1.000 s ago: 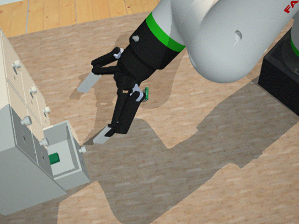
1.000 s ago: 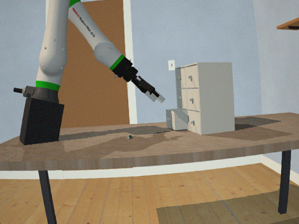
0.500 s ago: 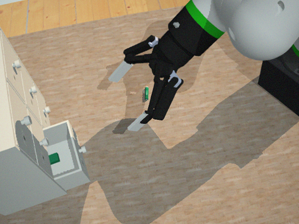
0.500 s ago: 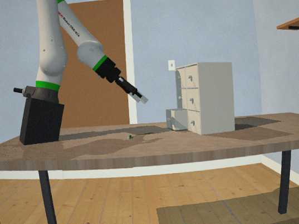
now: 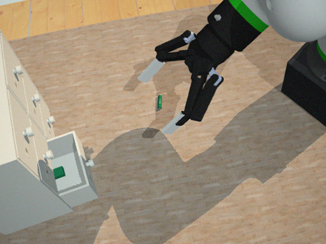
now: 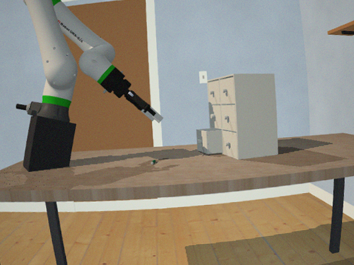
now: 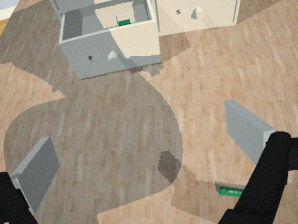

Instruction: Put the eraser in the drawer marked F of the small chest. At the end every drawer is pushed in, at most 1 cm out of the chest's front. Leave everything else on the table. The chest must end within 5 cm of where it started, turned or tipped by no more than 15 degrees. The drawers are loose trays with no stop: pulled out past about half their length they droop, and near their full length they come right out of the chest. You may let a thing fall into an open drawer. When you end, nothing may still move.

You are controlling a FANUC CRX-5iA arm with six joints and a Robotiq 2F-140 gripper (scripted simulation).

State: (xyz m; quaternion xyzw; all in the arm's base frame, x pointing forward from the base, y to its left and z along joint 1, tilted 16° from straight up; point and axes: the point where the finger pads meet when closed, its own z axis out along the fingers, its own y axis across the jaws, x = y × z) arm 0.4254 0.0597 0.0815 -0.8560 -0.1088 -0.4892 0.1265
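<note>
Matt pale chest (image 5: 38, 193) (image 6: 256, 114); wood-grained tabletop (image 5: 86, 58) (image 6: 187, 174) (image 7: 205, 70); glossy whitish arm (image 5: 301, 10) (image 6: 57, 55); smooth grey pincer pads (image 5: 150, 71) (image 7: 40, 172).

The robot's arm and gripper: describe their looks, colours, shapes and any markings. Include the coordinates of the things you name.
The arm (image 5: 301, 13) (image 6: 53, 46) has smooth, rounded pale-grey segments, bright green rings and small dark lettering with a touch of red. Its base (image 5: 308, 100) (image 6: 50, 143) is a black block. The gripper (image 5: 164, 102) (image 6: 154, 118) (image 7: 138, 135) has a black body, jointed black linkages and two flat light-grey finger pads.
</note>
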